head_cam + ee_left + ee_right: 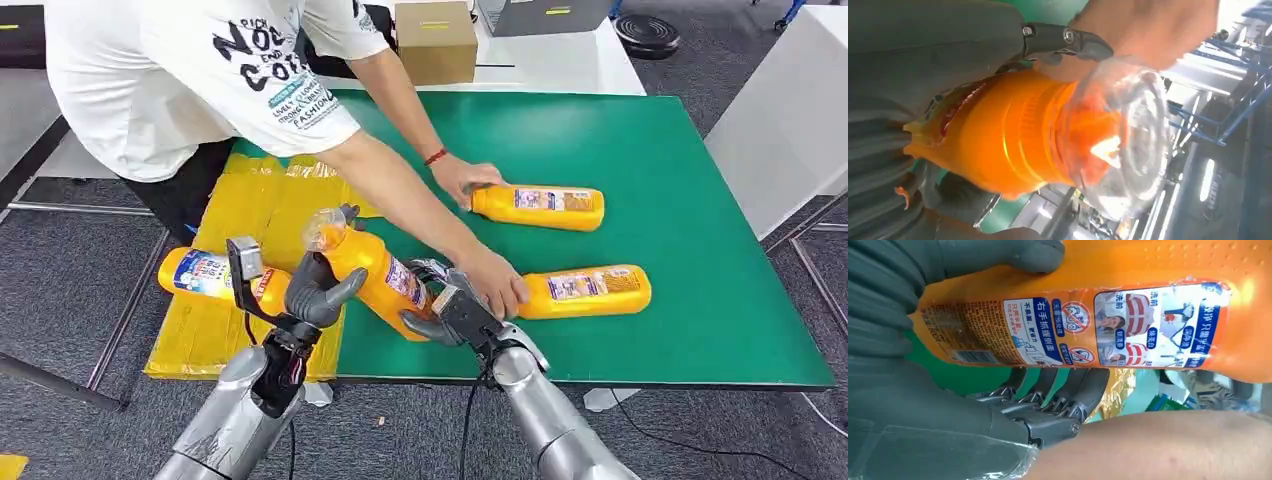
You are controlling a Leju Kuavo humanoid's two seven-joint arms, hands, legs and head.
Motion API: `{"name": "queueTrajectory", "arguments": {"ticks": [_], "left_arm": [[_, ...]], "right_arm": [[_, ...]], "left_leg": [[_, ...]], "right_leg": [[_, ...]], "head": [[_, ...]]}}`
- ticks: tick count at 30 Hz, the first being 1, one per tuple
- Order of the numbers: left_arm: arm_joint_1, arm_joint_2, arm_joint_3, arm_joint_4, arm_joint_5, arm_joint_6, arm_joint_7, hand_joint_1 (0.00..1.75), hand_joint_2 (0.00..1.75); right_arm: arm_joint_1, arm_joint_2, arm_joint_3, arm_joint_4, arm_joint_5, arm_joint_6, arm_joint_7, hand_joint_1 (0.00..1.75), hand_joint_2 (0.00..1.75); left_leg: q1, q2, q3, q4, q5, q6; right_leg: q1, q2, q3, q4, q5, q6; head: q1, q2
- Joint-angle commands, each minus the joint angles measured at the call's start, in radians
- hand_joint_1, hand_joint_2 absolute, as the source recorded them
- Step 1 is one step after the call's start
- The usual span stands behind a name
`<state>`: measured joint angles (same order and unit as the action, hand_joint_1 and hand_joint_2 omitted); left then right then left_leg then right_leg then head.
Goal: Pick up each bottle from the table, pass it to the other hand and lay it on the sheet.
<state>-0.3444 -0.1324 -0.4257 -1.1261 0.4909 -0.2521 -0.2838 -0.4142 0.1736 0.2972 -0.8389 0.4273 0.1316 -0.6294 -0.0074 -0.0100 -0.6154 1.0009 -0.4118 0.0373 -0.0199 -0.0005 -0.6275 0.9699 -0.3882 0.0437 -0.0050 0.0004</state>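
1. Both hands are on 1 orange plastic bottle with a clear cap, tilted in the air above the near edge of the green table mat.
2. Left hand is open around the neck end; right hand grips the base end.
3. Another orange bottle lies on the crinkled yellow sheet.
4. A person's hands touch 2 more orange bottles on the mat, the far one and the near one.

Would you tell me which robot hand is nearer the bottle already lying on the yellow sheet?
Left. The left hand is just beside the bottle on the sheet; the right hand is farther off, over the green mat.
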Motion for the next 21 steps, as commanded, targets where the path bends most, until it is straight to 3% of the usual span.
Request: {"name": "queueTrajectory", "arguments": {"ticks": [1, 21], "left_arm": [[-0.081, -0.008, -0.035, 0.102, -0.023, 0.029, -0.001, 0.00, 1.75], [-0.116, -0.001, 0.004, 0.163, -0.047, 0.063, -0.019, 0.00, 1.75]], "right_arm": [[-0.049, 0.015, 0.044, 0.078, 0.012, 0.015, 0.009, 1.75, 1.75], [-0.074, 0.006, 0.130, 0.189, 0.078, 0.028, 0.050, 1.75, 1.75]], "left_leg": [[0.002, 0.000, 0.005, 0.001, -0.003, -0.003], [0.002, 0.001, 0.005, 0.001, -0.003, -0.002]], "right_leg": [[0.002, -0.001, 0.005, 0.001, -0.003, -0.002], [0.002, 0.000, 0.005, 0.000, -0.002, -0.002]], "head": [[0.000, 0.000], [0.000, 0.000]]}}
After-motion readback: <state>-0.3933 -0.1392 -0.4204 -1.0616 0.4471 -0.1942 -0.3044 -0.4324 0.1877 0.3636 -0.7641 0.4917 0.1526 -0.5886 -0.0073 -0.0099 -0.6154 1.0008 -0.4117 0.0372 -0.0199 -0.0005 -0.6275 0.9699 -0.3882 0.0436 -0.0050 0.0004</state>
